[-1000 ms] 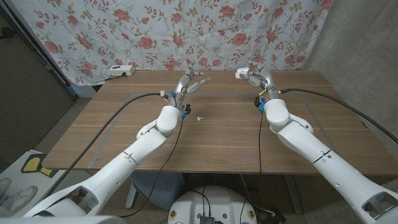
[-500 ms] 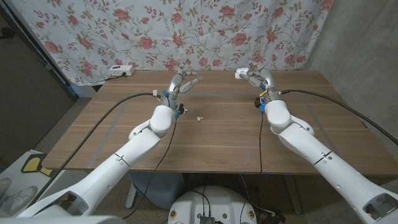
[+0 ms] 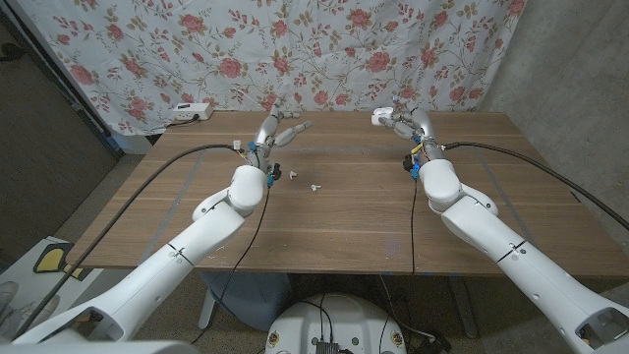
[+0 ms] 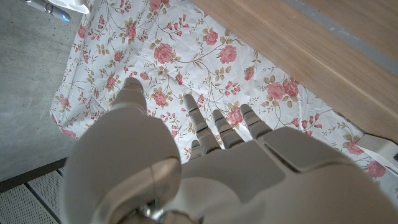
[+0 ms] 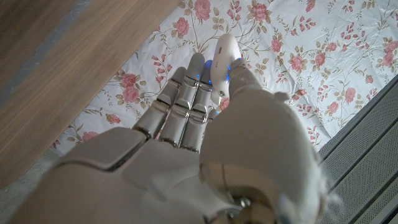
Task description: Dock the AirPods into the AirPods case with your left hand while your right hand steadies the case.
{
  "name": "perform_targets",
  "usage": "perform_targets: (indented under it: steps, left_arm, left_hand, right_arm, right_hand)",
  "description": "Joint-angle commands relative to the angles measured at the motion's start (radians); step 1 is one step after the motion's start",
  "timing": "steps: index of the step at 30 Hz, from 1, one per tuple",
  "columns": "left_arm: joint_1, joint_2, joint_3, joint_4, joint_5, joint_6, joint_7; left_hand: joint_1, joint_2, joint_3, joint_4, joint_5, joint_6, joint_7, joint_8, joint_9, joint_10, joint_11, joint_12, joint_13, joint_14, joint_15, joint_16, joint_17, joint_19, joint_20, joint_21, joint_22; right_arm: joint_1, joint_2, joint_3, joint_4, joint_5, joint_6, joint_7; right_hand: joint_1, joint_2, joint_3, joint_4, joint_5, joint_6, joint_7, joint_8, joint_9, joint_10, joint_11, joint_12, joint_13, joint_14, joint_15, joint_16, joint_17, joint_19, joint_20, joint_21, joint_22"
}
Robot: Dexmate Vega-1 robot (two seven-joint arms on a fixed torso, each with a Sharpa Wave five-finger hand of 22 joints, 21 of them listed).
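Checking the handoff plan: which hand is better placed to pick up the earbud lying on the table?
Left. The left hand is open and nearer the earbud; the right hand already holds the AirPods case.

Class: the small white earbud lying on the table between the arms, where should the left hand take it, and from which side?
Pinch the earbud across its body, coming from above: it lies low on the bare table, and the left hand hovers behind it. Its stem direction is too small to tell.

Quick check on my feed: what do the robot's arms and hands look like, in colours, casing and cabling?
Both arms have glossy white rounded shells with ball-like joints. A black cable runs along each arm, with small blue and coloured connectors at the wrists. The left hand and right hand are silver-grey with segmented metallic fingers; blue lights glow on the right hand's fingers.
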Motion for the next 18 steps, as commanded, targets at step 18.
perform_targets:
  steps: [18]
  left_arm:
    - [0.003,0.118,0.025,-0.187,0.142,0.352,-0.024]
  left_hand:
    - [-0.006,0.027,0.02,-0.012,0.012,0.004,0.007,-0.004,0.002,0.067,0.0,-0.011,-0.023,0.042,-0.014,0.018,-0.013,0.002,0.003,0.001,0.002]
  right_arm:
    - [0.009,0.003,-0.002,0.002,-0.012,0.001,0.005]
  right_hand:
    - [0.016,0.001,-0.005,0.0,0.005,0.008,-0.001,0.003,0.002,0.137,-0.139,0.009,0.003,0.002,-0.162,0.002,0.019,-0.008,0.005,0.005,0.001]
